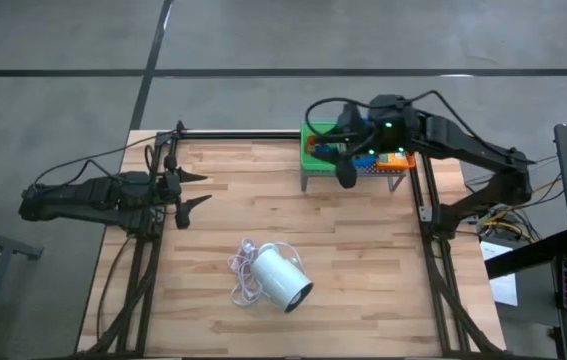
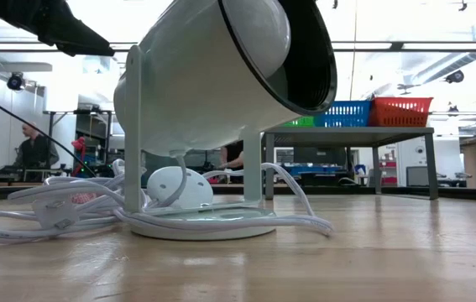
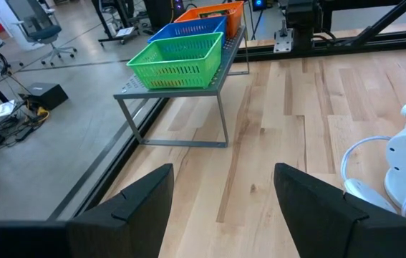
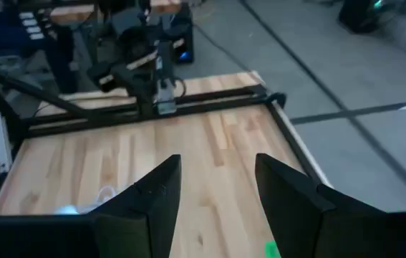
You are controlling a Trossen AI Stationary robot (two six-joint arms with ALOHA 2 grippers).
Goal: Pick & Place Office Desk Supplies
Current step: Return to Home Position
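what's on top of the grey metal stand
Three trays in a row: green tray, blue tray, orange tray. Some small things show inside them, and in the high view the right arm covers part of them.

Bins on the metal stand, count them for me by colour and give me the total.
green bin: 1
blue bin: 1
orange bin: 1
Total: 3, all in a row on the metal stand
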